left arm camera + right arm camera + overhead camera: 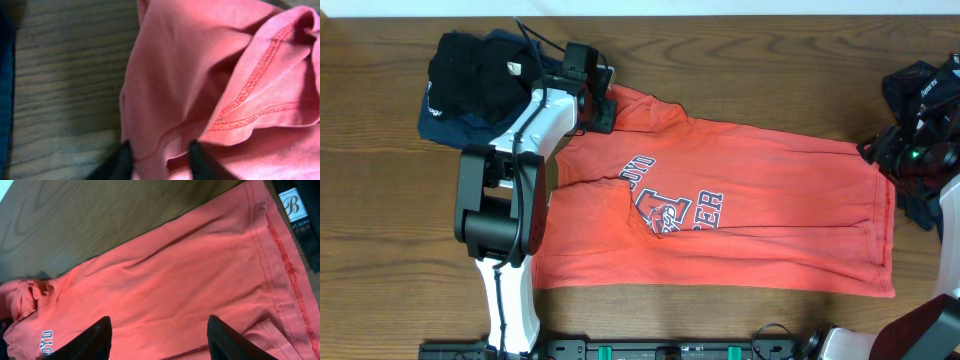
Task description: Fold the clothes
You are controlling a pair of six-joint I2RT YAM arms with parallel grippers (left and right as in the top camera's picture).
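Your large orange-red cotton T-shirt lies spread on the wooden surface, and I judge its near side is already folded over the print. Your left hand straddles its bunched corner, but I cannot tell if it grips. Your right hand hovers open near the hem.

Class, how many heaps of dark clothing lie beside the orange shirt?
2: the left heap lies at the shirt's shoulder end; the right heap lies past its hem. Garments within each may be hidden.
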